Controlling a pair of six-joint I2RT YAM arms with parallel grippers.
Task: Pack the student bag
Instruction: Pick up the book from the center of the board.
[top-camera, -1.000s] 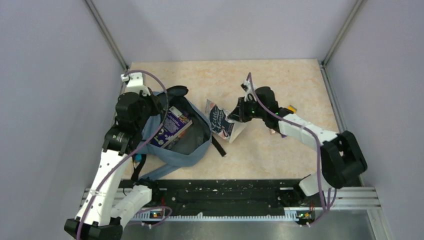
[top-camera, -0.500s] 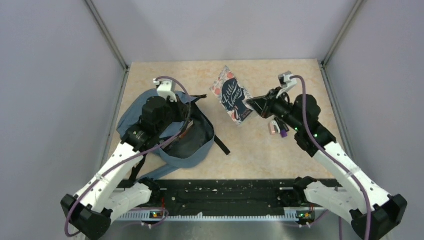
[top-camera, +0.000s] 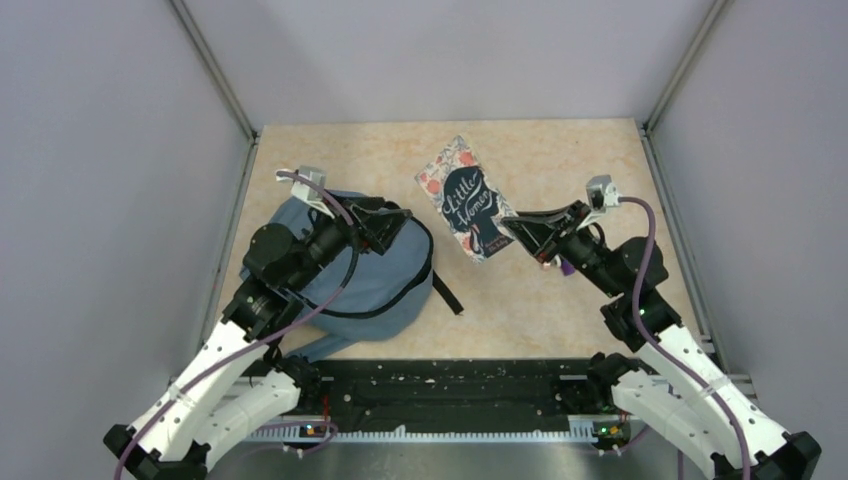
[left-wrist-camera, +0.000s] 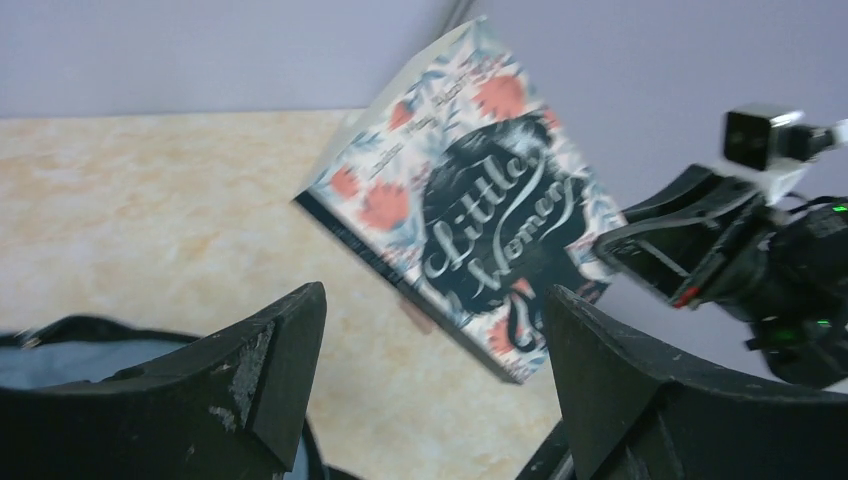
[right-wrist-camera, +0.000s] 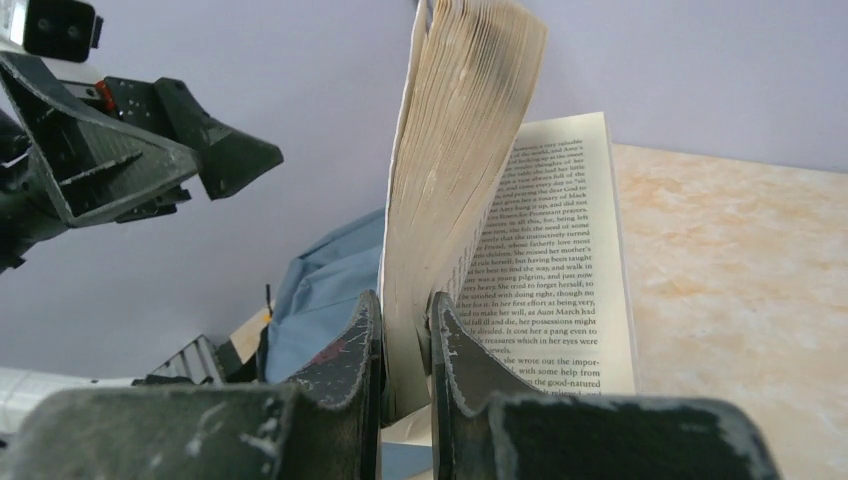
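The student bag (top-camera: 375, 285) lies on the left half of the table (top-camera: 560, 160), its black strap trailing toward the middle. Grey-blue fabric covers its mouth, so what is inside cannot be seen. The left gripper (top-camera: 388, 222) hangs over the bag's upper right corner; its wrist view shows the fingers (left-wrist-camera: 270, 360) spread wide with nothing between them.

Right of the bag, off the table near the centre, is a paperback (top-camera: 465, 198) with a flowered cover and the title "Little Women". It is tilted, cover up. The right gripper (top-camera: 512, 232) pinches it at the lower right corner. Its wrist view shows the two fingers clamped on a thick block of pages, with the rest of the book falling open beside them.

Half a second ago the bag's mouth gaped dark and open; now it is folded shut. The left gripper has moved from over the opening to the bag's right edge. The book sits higher, and the right arm has drawn back.

Under the right arm lie small pink and purple pieces (top-camera: 565, 267), mostly hidden and too small to identify. The left wrist picture is blurred.
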